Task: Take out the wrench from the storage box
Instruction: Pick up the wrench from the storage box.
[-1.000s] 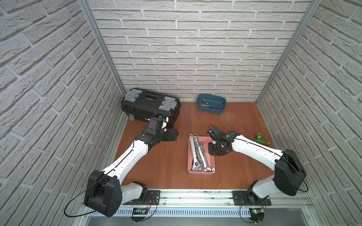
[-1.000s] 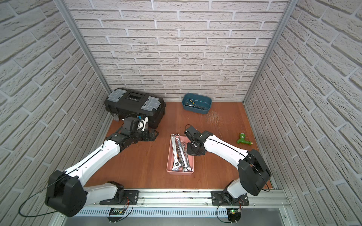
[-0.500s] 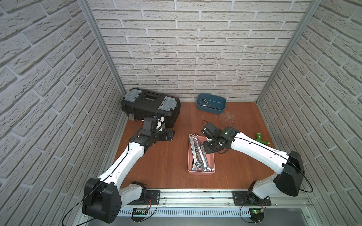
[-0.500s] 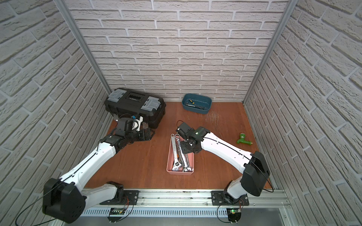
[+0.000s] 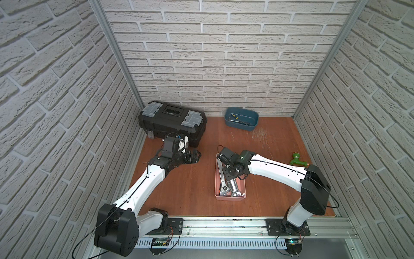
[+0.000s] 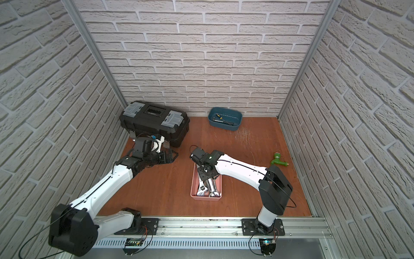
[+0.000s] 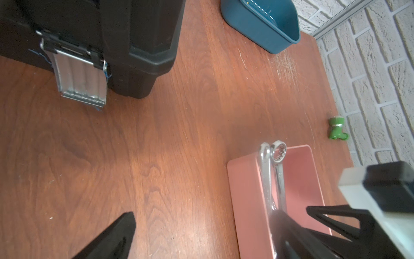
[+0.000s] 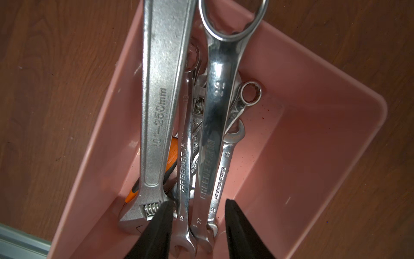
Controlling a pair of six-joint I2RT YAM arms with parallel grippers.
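- Black toolbox (image 5: 172, 122): it stands shut at the far left corner and plays no part in this job.
- Left gripper (image 5: 195, 157): you have it parked low over the bare table (image 5: 190, 190), just in front of the toolbox and well apart from the tray. Its jaws are spread wide and it carries nothing.
- Storage box (image 5: 230, 197): the pink tray sits mid-table, flat and square to the front rail.
- Wrenches (image 6: 207, 190): the whole bundle lies lengthwise inside the tray. The wrist view shows a large adjustable wrench (image 8: 161, 101) beside a ring-ended combination wrench (image 8: 219, 107), with slimmer ones under and between them. None is lifted, and none lies on the table outside the tray.
- Right gripper (image 8: 198, 226): it is down over the tray. Its jaws are partly spread and straddle the open ends of the combination wrenches. A gap shows at one finger (image 8: 242, 231), so no pinch is made.
- Blue tub (image 5: 242, 122) and green fitting (image 5: 298, 159): both are further right, clear of the work.
- Progress: the reach is still under way. By my judgement, closing, lifting and setting a wrench down outside the tray all remain.
- Caution: the tools overlap, so you may drag a neighbour up as well.
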